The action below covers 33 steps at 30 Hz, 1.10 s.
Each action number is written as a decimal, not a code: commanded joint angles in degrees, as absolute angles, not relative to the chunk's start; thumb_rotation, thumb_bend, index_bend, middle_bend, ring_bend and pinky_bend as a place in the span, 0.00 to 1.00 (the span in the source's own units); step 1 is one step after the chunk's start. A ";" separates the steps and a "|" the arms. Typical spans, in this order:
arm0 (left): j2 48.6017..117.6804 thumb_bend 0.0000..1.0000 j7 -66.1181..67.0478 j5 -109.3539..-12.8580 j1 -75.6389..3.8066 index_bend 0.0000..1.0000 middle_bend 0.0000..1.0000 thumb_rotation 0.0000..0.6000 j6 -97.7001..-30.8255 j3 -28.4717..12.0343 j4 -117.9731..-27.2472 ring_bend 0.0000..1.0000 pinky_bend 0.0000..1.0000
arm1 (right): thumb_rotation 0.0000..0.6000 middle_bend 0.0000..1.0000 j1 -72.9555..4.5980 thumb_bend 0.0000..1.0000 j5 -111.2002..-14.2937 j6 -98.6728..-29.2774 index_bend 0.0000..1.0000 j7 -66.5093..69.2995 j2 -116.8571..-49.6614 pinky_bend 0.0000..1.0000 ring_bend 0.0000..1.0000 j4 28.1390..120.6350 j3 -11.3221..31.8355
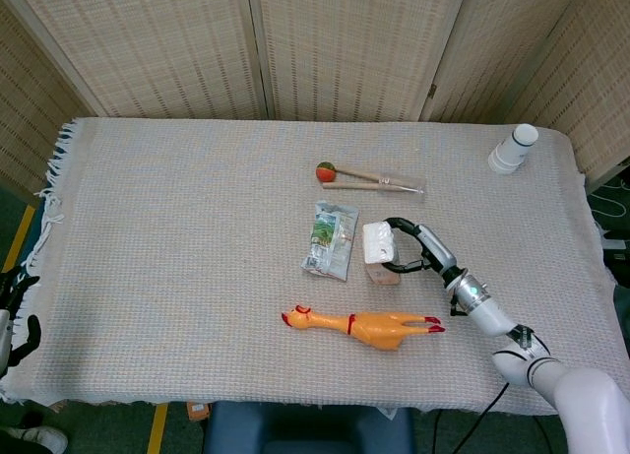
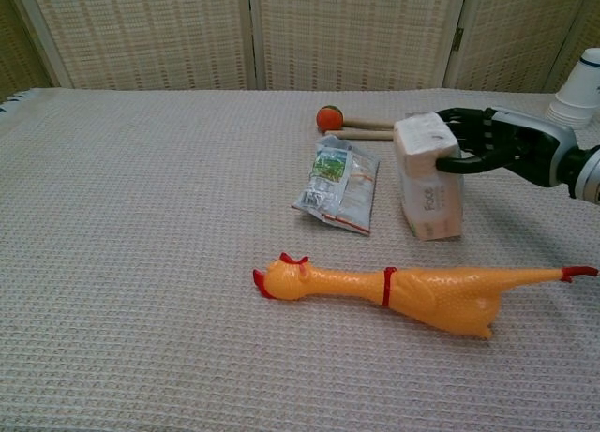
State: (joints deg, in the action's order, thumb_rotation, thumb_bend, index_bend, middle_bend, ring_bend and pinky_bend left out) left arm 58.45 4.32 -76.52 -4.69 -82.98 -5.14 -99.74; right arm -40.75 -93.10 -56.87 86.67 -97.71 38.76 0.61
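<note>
A white tissue-pack box (image 1: 378, 249) (image 2: 429, 176) stands upright on the woven cloth, right of a crinkled snack packet (image 1: 330, 239) (image 2: 339, 184). My right hand (image 1: 411, 250) (image 2: 491, 144) grips the box near its top, fingers wrapped round from the right. A yellow rubber chicken (image 1: 366, 325) (image 2: 412, 287) lies just in front of the box, its head to the left. My left hand (image 1: 18, 311) hangs off the table's left front corner, fingers apart and holding nothing; the chest view does not show it.
A mallet with an orange ball (image 1: 325, 171) (image 2: 328, 118) and wooden sticks (image 1: 379, 182) lies behind the packet. White stacked cups (image 1: 514, 149) (image 2: 577, 96) stand at the far right corner. The cloth-covered table (image 1: 177, 227) is backed by wicker screens.
</note>
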 commanded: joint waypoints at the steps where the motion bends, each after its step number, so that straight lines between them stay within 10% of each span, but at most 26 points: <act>1: 58.46 0.61 4.59 -76.71 -4.67 0.18 0.00 1.00 -83.07 -5.04 -99.90 0.00 0.08 | 1.00 0.36 -39.55 0.34 -92.94 -57.52 0.37 83.42 -96.81 0.00 0.27 39.15 -0.09; 11: 58.41 0.61 5.10 -77.09 -4.73 0.18 0.00 1.00 -83.02 -4.81 -100.42 0.00 0.08 | 1.00 0.35 -36.49 0.34 -87.41 -57.02 0.31 67.56 -92.65 0.00 0.23 47.74 2.30; 18: 58.47 0.61 5.12 -77.06 -4.66 0.18 0.00 1.00 -83.26 -4.88 -100.31 0.00 0.08 | 1.00 0.13 -37.56 0.17 -85.19 -51.98 0.09 57.63 -88.61 0.00 0.00 54.76 2.72; 33: 58.48 0.61 5.73 -77.16 -4.42 0.18 0.00 1.00 -83.93 -4.92 -100.64 0.00 0.08 | 1.00 0.01 -36.99 0.05 -83.27 -58.67 0.00 38.92 -72.75 0.00 0.00 80.78 8.86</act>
